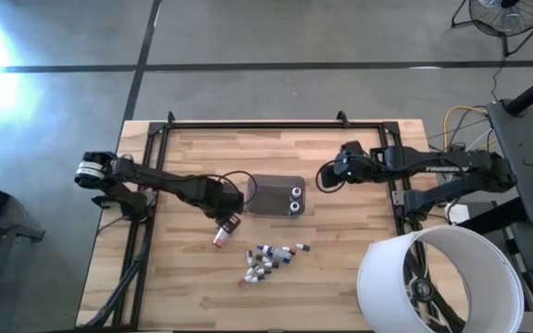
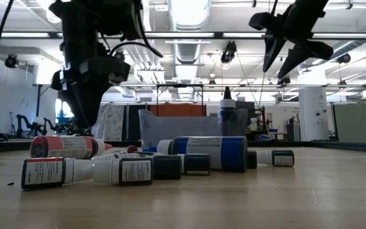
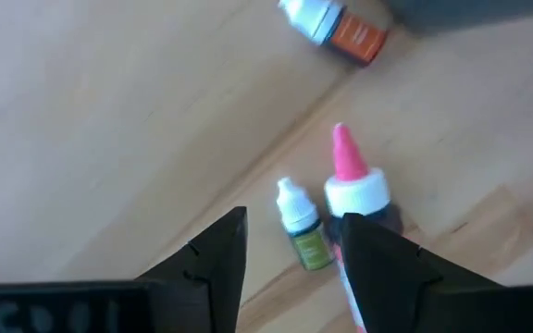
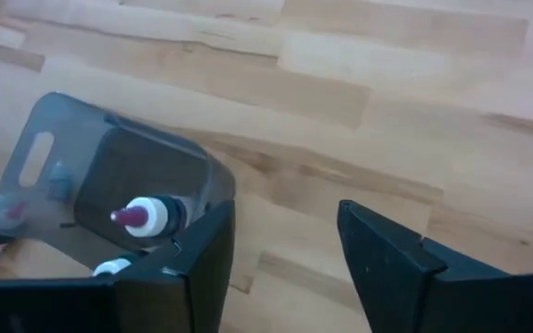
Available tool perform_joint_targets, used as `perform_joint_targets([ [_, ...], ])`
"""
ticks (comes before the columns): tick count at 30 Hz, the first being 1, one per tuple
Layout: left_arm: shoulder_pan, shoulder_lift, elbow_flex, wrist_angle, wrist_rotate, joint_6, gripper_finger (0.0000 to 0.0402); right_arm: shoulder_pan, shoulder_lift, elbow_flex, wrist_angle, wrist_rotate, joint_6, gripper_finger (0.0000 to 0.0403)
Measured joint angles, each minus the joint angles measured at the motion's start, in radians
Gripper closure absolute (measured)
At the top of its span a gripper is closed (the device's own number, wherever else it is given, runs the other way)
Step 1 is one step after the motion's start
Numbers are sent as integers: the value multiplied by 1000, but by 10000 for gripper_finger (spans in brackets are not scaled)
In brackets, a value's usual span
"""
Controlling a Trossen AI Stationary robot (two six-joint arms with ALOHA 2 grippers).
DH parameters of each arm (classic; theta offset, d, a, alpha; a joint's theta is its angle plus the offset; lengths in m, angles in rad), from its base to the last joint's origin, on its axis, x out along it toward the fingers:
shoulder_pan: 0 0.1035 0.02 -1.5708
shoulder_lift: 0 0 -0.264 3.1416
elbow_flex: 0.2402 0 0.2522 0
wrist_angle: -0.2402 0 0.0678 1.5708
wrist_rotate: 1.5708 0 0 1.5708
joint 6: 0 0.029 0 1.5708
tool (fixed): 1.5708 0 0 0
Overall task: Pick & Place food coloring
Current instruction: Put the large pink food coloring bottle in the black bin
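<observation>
Several tiny food coloring bottles (image 1: 268, 260) lie on their sides in a loose pile on the wooden table, filling the foreground of the low view (image 2: 138, 166). My left gripper (image 1: 229, 214) is low over two stray bottles, open. In its wrist view (image 3: 290, 254) a small green bottle (image 3: 303, 231) lies flat between the fingers, and a pink-tipped, white-capped bottle (image 3: 352, 185) lies beside one finger. The grey tray (image 1: 271, 197) stands on the table with two bottles (image 1: 296, 194) upright in it. My right gripper (image 1: 326, 176) hangs open beside the tray, well above the table (image 2: 291, 48). My left gripper comes from above with its fingers on either side of the green bottle, not touching it. One finger (image 3: 378, 259) overlaps the dark body (image 3: 387, 215) of the pink-tipped bottle. I cannot tell whether it touches.
An orange-labelled bottle (image 3: 345, 30) lies farther off on the wood. A black frame rail (image 1: 266, 124) borders the table's far side and both ends. A big white round tub (image 1: 438, 277) stands at the near right corner. Bare wood lies between tray and pile.
</observation>
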Motion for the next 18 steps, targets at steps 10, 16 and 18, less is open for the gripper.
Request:
perform_joint_targets([
  [10, -29, 2, 5, 58, 10, -157, 252, 4, 0, -5, -4, -4, -85, 149],
  [16, -26, 44, 6, 82, 9, -281, 252, 4, 0, -22, -5, -56, -166, 136],
  [18, -27, 69, 6, 78, 18, -311, 252, 4, 0, -32, -7, -61, -182, 136],
])
